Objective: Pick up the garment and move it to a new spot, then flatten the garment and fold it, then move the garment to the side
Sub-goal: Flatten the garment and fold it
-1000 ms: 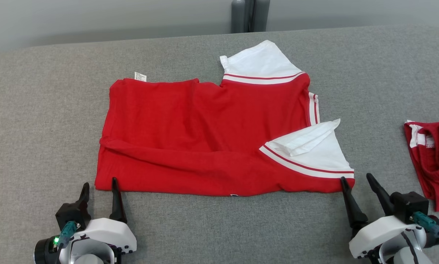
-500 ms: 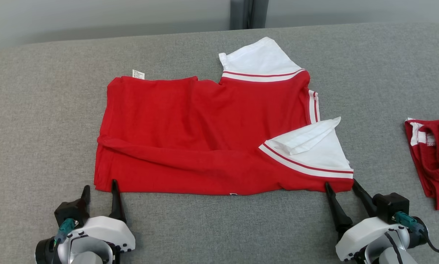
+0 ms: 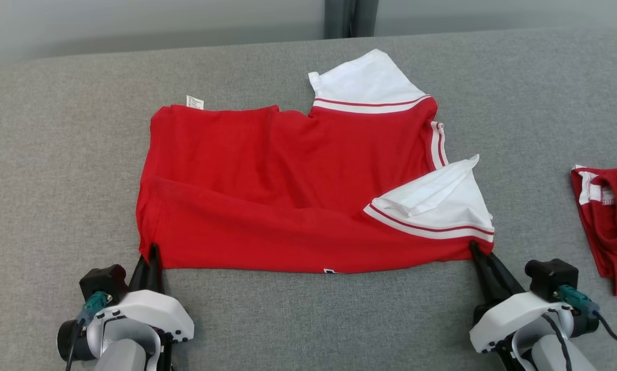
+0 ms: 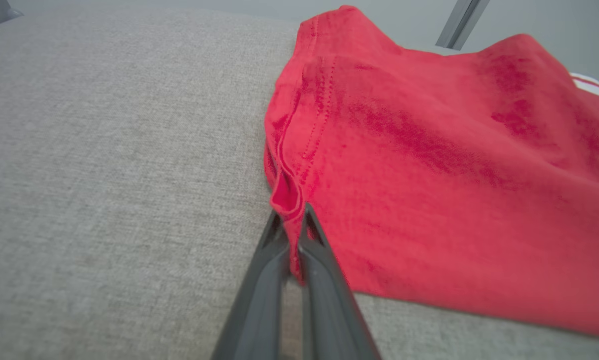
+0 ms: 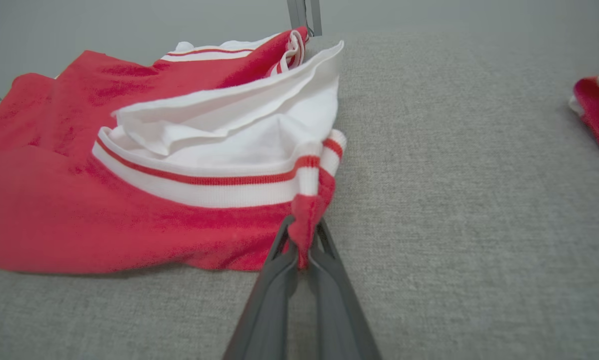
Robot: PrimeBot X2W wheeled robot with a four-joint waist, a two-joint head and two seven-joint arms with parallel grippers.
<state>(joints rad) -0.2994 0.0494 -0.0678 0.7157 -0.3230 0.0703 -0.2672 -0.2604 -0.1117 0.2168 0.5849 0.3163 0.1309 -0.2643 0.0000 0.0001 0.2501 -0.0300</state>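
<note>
The garment (image 3: 288, 190), a red T-shirt with white striped sleeves, lies spread on the grey table (image 3: 56, 154), its small white label (image 3: 194, 102) at the far left edge. My left gripper (image 3: 151, 252) is shut on the garment's near left corner; in the left wrist view the fingers (image 4: 279, 260) pinch the red hem (image 4: 287, 195). My right gripper (image 3: 476, 248) is shut on the near right corner, just below the folded white sleeve (image 3: 442, 201). In the right wrist view red cloth (image 5: 307, 225) bunches between its fingers (image 5: 274, 270).
A smaller red top with white-edged armholes (image 3: 610, 216) lies at the table's right edge, also seen in the right wrist view as a red patch (image 5: 597, 110). A dark post (image 3: 349, 18) stands behind the table's far edge against a grey wall.
Both grippers moved forward onto the garment's near corners and closed on them. The near hem still lies on the table.
</note>
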